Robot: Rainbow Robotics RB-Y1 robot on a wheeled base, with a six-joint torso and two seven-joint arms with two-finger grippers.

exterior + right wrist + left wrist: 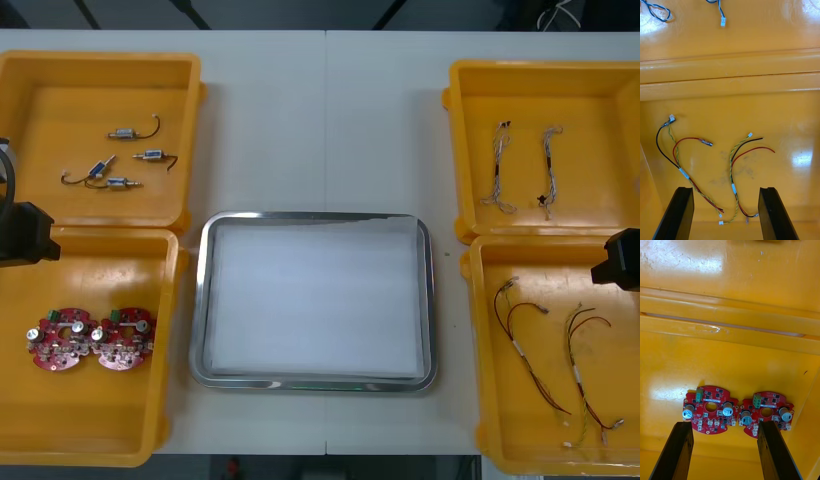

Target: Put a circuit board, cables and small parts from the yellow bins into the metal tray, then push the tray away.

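We log: left gripper wide, empty; circuit boards, left of metal tray, lie just beyond its tips; left arm nearer.

Bright, even light falls from overhead on the pale table. The metal tray gleams along its shiny rim, with dark reflections on its far edge, and its white inside is flatly lit. Soft, short shadows line the inner walls of the yellow bins on either side of the tray. In the right wrist view, white glare spots sit on the glossy near bin right of the tray. In the left wrist view, a broad glare patch lies on the far bin left of the tray.
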